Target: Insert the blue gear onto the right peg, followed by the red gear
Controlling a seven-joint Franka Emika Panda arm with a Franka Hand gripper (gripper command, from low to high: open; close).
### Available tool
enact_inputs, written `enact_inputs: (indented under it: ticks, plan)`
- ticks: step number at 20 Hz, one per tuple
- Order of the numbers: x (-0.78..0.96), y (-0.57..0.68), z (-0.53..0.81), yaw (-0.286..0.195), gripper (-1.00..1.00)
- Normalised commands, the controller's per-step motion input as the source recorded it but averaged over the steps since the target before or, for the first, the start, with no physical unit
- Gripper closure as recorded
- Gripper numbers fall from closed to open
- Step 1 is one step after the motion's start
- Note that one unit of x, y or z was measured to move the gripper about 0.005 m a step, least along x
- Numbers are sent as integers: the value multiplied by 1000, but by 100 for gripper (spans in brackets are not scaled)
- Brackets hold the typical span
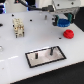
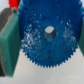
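Blue fills our wrist view: the blue gear (image 2: 47, 37) sits clamped between the tool (image 1: 62, 22) pads, one green-grey finger (image 2: 10, 42) pressed against its toothed rim. From outside we see the tool carrying it in the air, above and beyond the plate (image 1: 46, 56) on the white desk (image 1: 15, 52). The red gear (image 1: 68, 33) lies on the desk beyond the plate, with the right peg (image 1: 50, 51) standing bare on it.

No legible text, label, brand, number or sign on anything in either view
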Motion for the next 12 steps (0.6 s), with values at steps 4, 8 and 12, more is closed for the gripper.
enact_inputs:
  ticks: [4, 8, 12]
  plan:
    - [735, -295, 348, 0, 100]
    - [776, -252, 274, 0, 100]
    - [810, -244, 235, 0, 100]
